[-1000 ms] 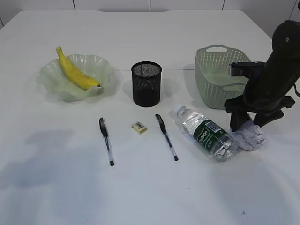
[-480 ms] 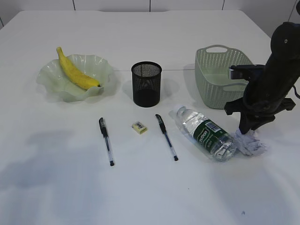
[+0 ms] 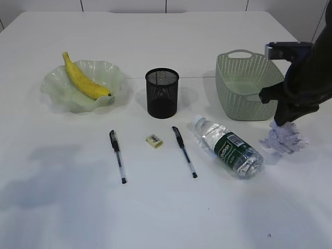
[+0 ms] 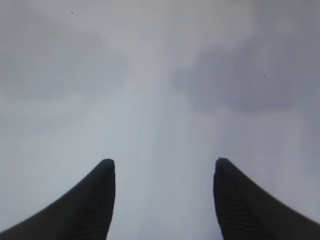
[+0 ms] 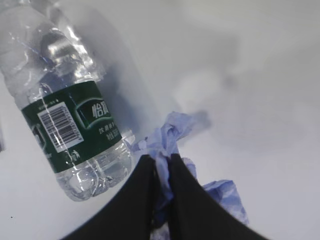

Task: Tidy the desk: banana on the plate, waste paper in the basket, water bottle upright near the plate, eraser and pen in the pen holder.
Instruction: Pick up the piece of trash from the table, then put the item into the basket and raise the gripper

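My right gripper [image 3: 282, 123] [image 5: 162, 160] is shut on the crumpled bluish waste paper [image 3: 285, 140] [image 5: 176, 129], which hangs a little above the table, in front of the green basket [image 3: 228, 98]. The water bottle [image 3: 228, 147] [image 5: 60, 110] lies on its side just left of the paper. A banana [image 3: 83, 78] rests on the pale green plate [image 3: 52, 83]. The eraser [image 3: 154, 140] lies between two pens [image 3: 117, 154] [image 3: 184, 151], in front of the black mesh pen holder [image 3: 162, 93]. My left gripper [image 4: 163, 162] is open over bare table.
The basket stands at the back right with its inside showing nothing. The plate stands at the back left. White tabletop stretches in front of the pens. The left arm does not show in the exterior view.
My right gripper has shut on the waste paper and risen up and to the right with it, away from the bottle's base. Nothing else has moved.
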`<act>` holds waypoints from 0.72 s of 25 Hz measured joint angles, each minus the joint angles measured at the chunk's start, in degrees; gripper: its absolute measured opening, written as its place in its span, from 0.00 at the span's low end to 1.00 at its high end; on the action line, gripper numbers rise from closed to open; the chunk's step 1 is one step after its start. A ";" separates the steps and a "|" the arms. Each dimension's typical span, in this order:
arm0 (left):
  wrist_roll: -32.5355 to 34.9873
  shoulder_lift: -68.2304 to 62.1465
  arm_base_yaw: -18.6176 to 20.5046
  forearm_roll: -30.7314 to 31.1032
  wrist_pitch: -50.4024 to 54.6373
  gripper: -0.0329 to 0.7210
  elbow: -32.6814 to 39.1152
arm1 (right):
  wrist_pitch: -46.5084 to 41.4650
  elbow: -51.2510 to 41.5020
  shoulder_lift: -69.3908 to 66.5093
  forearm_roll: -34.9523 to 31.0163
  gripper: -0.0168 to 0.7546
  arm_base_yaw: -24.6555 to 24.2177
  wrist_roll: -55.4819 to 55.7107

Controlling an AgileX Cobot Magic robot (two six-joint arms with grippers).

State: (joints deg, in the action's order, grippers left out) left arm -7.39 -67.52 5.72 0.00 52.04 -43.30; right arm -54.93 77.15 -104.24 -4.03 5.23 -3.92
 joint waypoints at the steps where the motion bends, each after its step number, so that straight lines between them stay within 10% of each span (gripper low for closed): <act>1: 0.00 0.00 0.00 0.00 0.00 0.63 0.00 | 0.00 0.00 1.16 0.00 0.09 0.00 0.00; 18: 0.00 0.00 0.00 -1.57 2.56 0.58 0.00 | 16.11 14.24 2.45 1.32 0.09 0.00 5.42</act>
State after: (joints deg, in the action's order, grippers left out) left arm -7.39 -67.52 5.72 -1.57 54.60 -43.30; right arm -38.82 91.39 -101.79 -2.71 5.23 1.50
